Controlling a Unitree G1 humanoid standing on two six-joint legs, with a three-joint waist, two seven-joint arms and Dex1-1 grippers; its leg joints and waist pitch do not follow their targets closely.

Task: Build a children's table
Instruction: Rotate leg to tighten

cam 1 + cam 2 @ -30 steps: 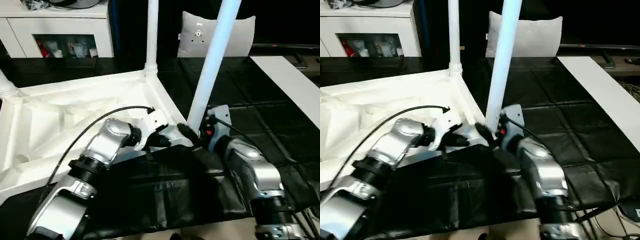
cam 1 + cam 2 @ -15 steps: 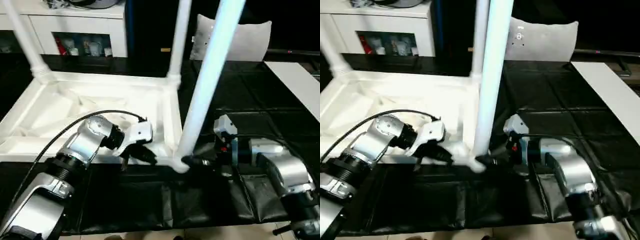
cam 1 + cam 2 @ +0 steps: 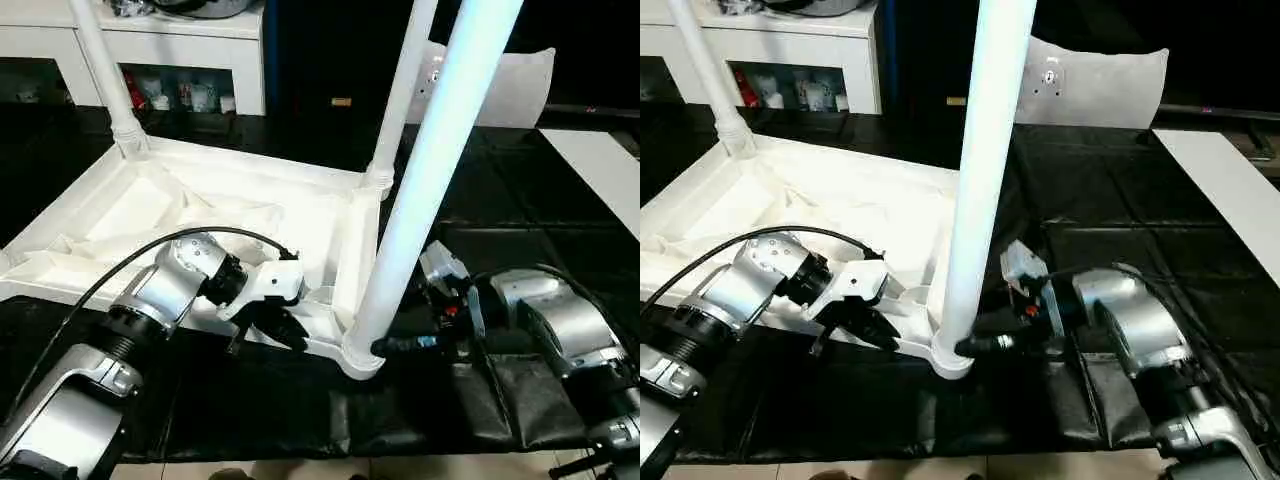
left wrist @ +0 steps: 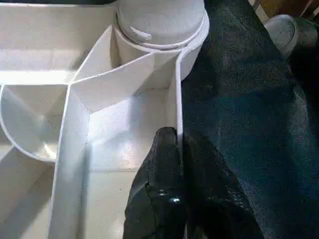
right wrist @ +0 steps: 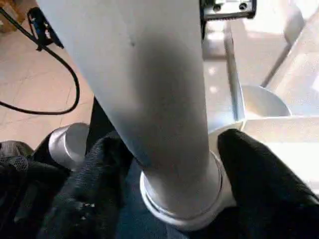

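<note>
Three legs stand up from our upturned table top (image 3: pixel 200 215) on the black mat (image 3: pixel 420 410); our left gripper (image 4: pixel 177 149) pinches its near rim, right gripper (image 5: pixel 164 164) straddles the nearest leg (image 3: pixel 425 190).

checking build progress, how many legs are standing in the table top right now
3: the near leg in the corner by the right gripper, one at the far right corner, one at the far left. A fourth may be out of frame.
</note>
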